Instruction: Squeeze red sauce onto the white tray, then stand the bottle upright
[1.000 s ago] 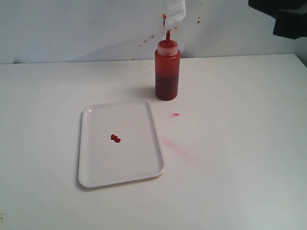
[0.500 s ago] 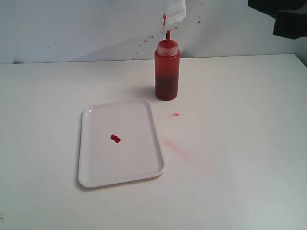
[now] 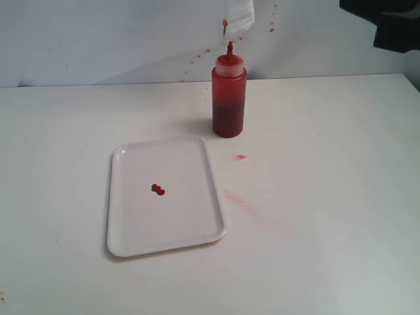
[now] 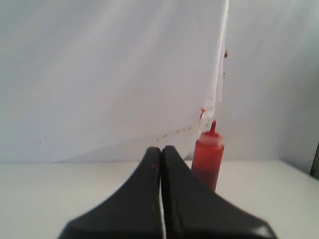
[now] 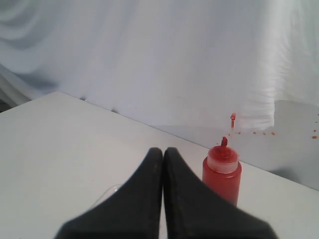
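Observation:
The bottle (image 3: 229,98) stands upright on the table behind the white tray (image 3: 131,230), free of both grippers. Two small glossy blobs of red sauce (image 3: 157,190) lie near the tray's middle. In the left wrist view my left gripper (image 4: 161,149) is shut and empty, with the bottle (image 4: 208,159) standing beyond it. My right gripper (image 5: 163,150) is likewise shut on nothing; the bottle (image 5: 222,174) stands past it and a corner of the tray (image 5: 107,193) peeks out beside its fingers. In the exterior view only a dark piece of the right arm (image 3: 387,26) shows at the top right.
A pale pink smear (image 3: 241,202) and a small red spot (image 3: 241,157) mark the table right of the tray. A white backdrop (image 3: 131,39) with red specks rises behind the table.

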`<act>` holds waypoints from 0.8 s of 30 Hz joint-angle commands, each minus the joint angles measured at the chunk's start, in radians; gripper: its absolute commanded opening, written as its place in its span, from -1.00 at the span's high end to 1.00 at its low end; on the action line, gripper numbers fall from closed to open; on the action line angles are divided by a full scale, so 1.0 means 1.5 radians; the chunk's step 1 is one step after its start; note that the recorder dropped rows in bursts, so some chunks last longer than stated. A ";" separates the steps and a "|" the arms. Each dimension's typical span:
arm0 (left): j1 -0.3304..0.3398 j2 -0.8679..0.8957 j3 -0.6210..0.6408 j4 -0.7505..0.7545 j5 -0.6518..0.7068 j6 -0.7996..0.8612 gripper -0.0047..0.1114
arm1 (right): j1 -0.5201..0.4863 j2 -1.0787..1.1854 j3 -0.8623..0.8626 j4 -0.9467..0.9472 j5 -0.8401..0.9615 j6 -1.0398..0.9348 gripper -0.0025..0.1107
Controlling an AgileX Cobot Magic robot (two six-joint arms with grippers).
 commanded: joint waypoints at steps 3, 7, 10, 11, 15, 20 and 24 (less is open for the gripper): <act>0.001 -0.003 0.063 -0.262 0.035 0.345 0.92 | 0.003 -0.003 0.002 0.006 0.001 -0.001 0.96; 0.001 -0.003 0.071 -0.262 0.035 0.334 0.92 | 0.003 -0.003 0.002 0.006 0.001 -0.001 0.96; 0.001 -0.003 0.071 -0.253 0.052 0.335 0.92 | 0.003 -0.003 0.002 0.006 0.001 -0.001 0.96; 0.001 -0.003 0.071 -0.252 0.059 0.335 0.92 | 0.003 -0.003 0.002 0.006 0.001 -0.001 0.96; 0.001 -0.003 0.071 -0.241 0.104 0.335 0.92 | 0.003 -0.003 0.002 0.006 0.001 -0.001 0.96; 0.001 -0.003 0.071 -0.219 0.139 0.336 0.92 | 0.003 -0.003 0.002 0.006 0.001 -0.001 0.96; 0.014 -0.003 0.071 -0.192 0.139 0.337 0.92 | 0.003 -0.003 0.002 0.006 0.001 -0.001 0.96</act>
